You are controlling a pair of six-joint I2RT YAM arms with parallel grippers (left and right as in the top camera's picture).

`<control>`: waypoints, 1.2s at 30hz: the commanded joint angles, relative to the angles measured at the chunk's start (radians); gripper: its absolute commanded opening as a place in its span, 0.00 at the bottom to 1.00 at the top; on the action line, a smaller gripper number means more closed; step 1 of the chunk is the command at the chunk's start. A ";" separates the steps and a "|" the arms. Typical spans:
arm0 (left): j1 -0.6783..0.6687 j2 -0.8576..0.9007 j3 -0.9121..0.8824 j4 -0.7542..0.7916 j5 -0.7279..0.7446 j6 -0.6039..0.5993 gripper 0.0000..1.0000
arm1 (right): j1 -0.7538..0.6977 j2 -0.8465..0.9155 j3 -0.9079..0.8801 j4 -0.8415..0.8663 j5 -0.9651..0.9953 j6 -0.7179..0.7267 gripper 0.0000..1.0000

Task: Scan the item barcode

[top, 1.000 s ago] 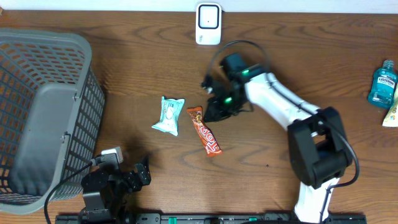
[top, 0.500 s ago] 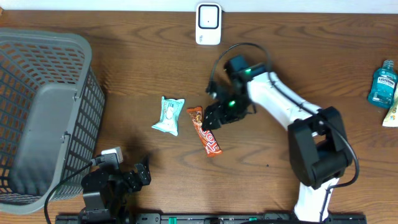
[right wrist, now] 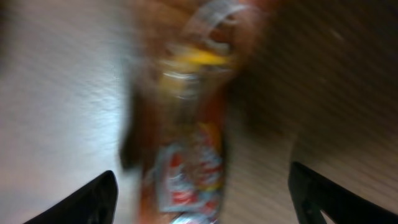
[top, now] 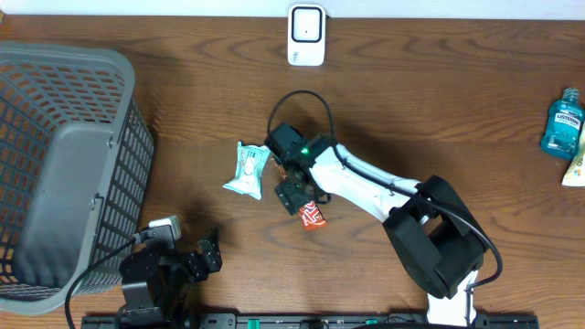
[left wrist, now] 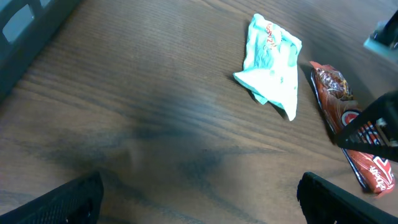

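Nearest the base, note the left claw (top: pixel 169 265) parked at the front edge of the desk (top: pixel 475 82), spread fully wide, gripping nothing. Further out, find the right claw (top: pixel 292 192) low over the orange candy bar (top: pixel 313 217), parted wide to either side of it, not closed on anything. Just left of that, apart from the bar, see a mint-green packet (top: pixel 249 170) flat on the wood. At the far edge, spot the white scanner (top: pixel 306 35), well apart from both.

For a good pickup: centre over the bar's width, come down squarely, close across the narrow sides rather than along the length, avoid nudging the packet, then lift with a printed face free to turn toward the scanner. Code side not identifiable here.

From overhead, get the full layout plus the basket (top: pixel 132 137) at left, but lose most of the bar under the arm. From the left wrist, get a clear low look at bar and packet side by side. From the right wrist, only blur, yet enough to confirm the bar lying between parted fingers (right wrist: pixel 96 202).
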 commanded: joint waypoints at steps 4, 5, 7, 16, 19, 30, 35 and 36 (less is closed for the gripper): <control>0.004 -0.003 -0.006 -0.069 0.000 -0.002 0.98 | 0.000 -0.005 -0.092 0.048 0.089 0.041 0.58; 0.004 -0.003 -0.006 -0.069 0.000 -0.002 0.98 | 0.000 -0.005 -0.099 0.047 0.086 0.041 0.48; 0.004 -0.003 -0.006 -0.069 0.000 -0.002 0.98 | 0.000 -0.005 -0.105 0.033 0.039 0.013 0.26; 0.004 -0.003 -0.006 -0.069 0.000 -0.002 0.98 | -0.136 -0.006 -0.059 -0.093 -0.387 -0.154 0.01; 0.004 -0.003 -0.006 -0.069 0.000 -0.002 0.98 | -0.233 -0.006 -0.020 -0.191 -0.671 -0.305 0.01; 0.004 -0.003 -0.006 -0.069 0.000 -0.002 0.98 | -0.435 -0.006 -0.015 -0.422 -1.410 -0.360 0.01; 0.004 -0.003 -0.006 -0.069 0.000 -0.002 0.98 | -0.451 -0.006 -0.015 -0.566 -1.587 -0.336 0.01; 0.004 -0.003 -0.006 -0.069 0.000 -0.002 0.98 | -0.451 -0.006 -0.015 -0.592 -1.594 -0.334 0.01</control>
